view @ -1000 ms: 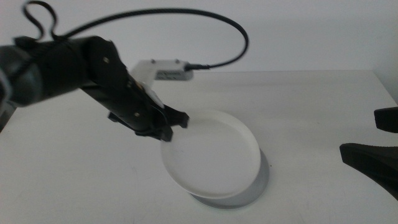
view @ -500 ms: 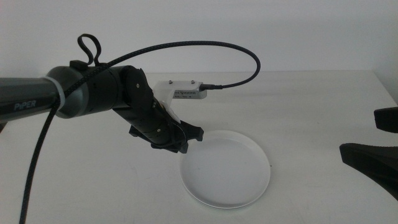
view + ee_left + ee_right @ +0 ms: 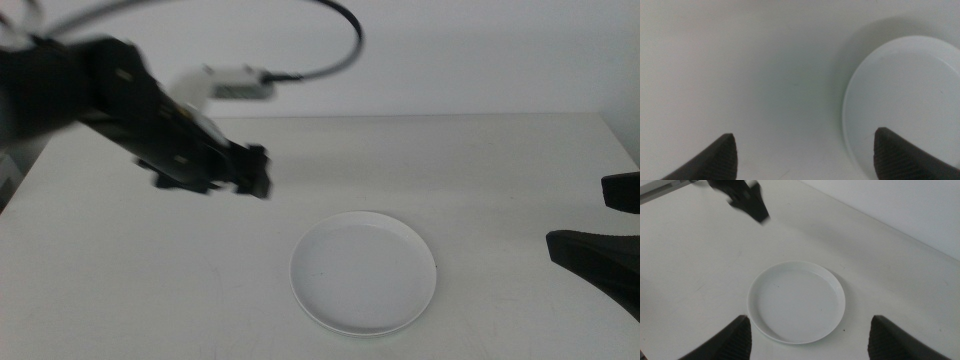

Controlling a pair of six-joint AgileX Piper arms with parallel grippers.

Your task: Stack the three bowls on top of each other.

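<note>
A white, shallow bowl lies flat on the table, right of centre; it also shows in the left wrist view as the bowl and in the right wrist view as the bowl. The other bowls are hidden or out of view. My left gripper hovers blurred to the upper left of the bowl, clear of its rim. Its jaws stand open with nothing between them. At the right edge my right gripper waits open, apart from the bowl, and looks down on it.
The white table runs back to a pale wall. A black cable loops above the left arm. The left gripper also shows in the right wrist view, beyond the bowl.
The left gripper has let go of the white bowl's rim and pulled away up and to the left. The bowl now lies flat. The right gripper has not moved.
</note>
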